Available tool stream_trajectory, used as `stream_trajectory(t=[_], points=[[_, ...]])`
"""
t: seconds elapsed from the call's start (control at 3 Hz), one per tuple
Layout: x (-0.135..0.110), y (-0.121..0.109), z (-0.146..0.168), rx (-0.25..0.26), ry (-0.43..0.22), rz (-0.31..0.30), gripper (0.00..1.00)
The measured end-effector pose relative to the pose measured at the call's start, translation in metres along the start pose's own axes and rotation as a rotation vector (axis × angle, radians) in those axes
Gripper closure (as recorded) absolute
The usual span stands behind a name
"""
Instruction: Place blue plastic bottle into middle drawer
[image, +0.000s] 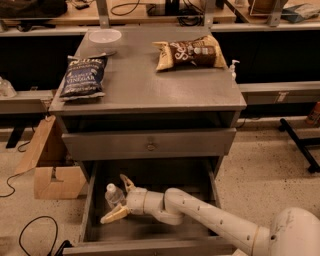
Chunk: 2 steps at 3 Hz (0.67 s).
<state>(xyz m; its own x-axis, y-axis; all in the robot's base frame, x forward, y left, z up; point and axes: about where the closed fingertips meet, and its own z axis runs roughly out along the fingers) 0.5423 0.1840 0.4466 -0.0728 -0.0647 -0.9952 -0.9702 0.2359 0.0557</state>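
The blue plastic bottle (113, 194), clear with a white cap, stands upright on the floor of the open middle drawer (150, 230), near its left wall. My gripper (119, 199) reaches into the drawer from the right. It is open, with one tan finger behind the bottle and the other in front of it. The bottle sits between the spread fingers, and I cannot tell whether they touch it.
On the cabinet top (150, 85) lie a dark blue chip bag (82, 76), a brown chip bag (189, 52) and a white bowl (104, 37). The shallower drawer with a round knob (150, 146) juts out above. A cardboard box (52, 170) stands to the left, with cables on the floor.
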Motion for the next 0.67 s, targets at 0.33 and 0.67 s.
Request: stream_trajectory(t=[0.33,0.67], points=[[0.0000,0.0000,0.0000,0.000,0.000,0.000,0.00],[0.0002,0.0003,-0.0048,-0.015,0.006,0.004,0.00]])
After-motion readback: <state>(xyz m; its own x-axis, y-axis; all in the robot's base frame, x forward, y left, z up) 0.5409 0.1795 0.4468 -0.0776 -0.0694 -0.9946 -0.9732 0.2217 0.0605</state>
